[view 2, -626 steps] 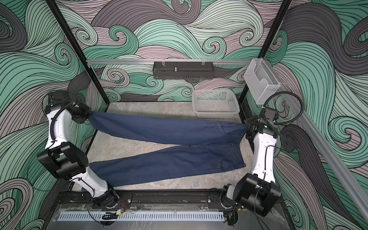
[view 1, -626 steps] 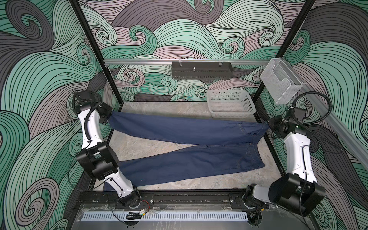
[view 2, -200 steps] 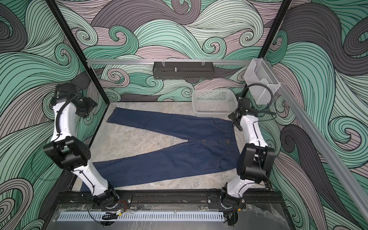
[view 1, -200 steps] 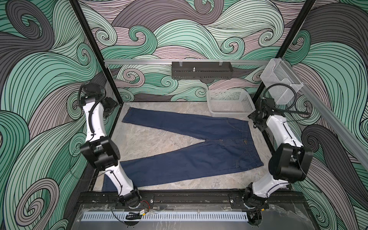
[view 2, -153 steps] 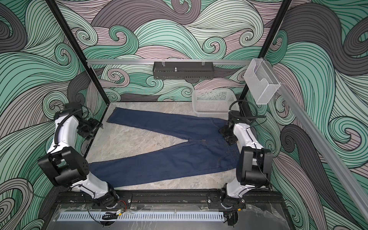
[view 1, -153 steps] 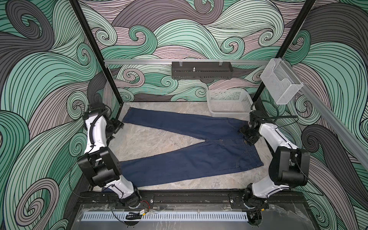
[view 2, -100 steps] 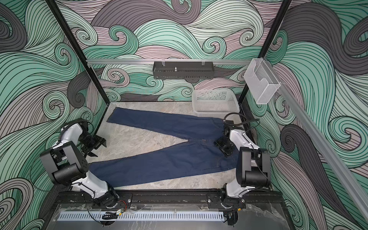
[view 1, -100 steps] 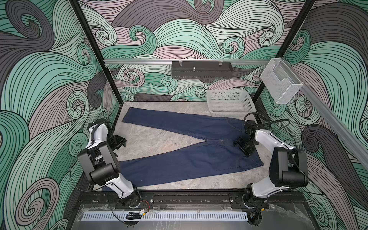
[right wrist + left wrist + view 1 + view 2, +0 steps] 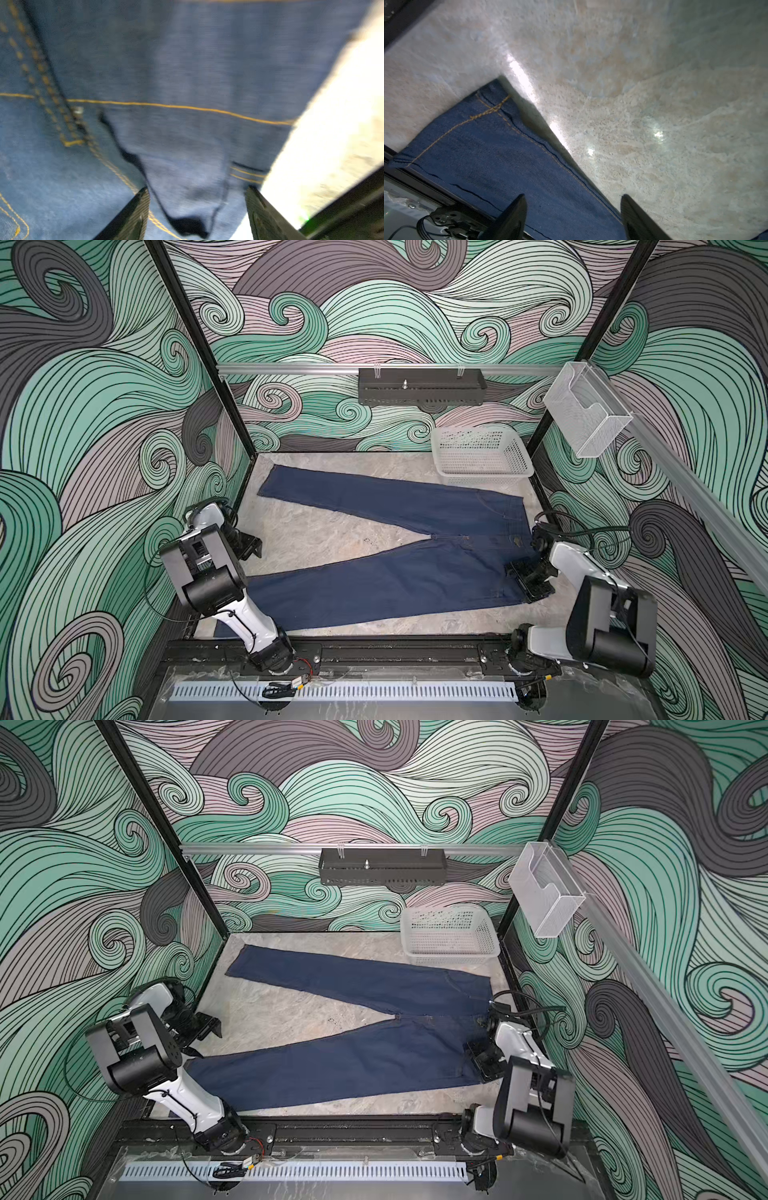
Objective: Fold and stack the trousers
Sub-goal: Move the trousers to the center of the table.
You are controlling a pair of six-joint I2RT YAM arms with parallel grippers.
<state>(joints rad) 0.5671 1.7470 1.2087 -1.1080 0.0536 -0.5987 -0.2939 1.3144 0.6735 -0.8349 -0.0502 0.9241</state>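
The trousers [image 9: 374,589] [image 9: 332,1073] are dark navy jeans lying flat on the table in a V, waist to the right and legs spreading left. My left gripper [image 9: 249,545] [image 9: 210,1027] hangs open at the left side, between the two legs. In the left wrist view its open fingers [image 9: 512,218] straddle the inner edge of the near leg [image 9: 488,155], whose hem has orange stitching. My right gripper [image 9: 528,583] [image 9: 482,1060] stands open over the near waist corner. In the right wrist view it [image 9: 197,199] straddles a fold of denim [image 9: 187,72].
A white perforated basket [image 9: 482,456] [image 9: 451,936] stands at the back right, just beyond the waist. A black tray [image 9: 422,386] hangs on the rear rail and a clear holder [image 9: 586,414] on the right post. Bare marble table [image 9: 332,531] shows between the legs.
The far leg, earlier stretched between both grippers, now lies flat and released. Over the last second both grippers swept from the far side toward the front, the right onto the near waist corner.
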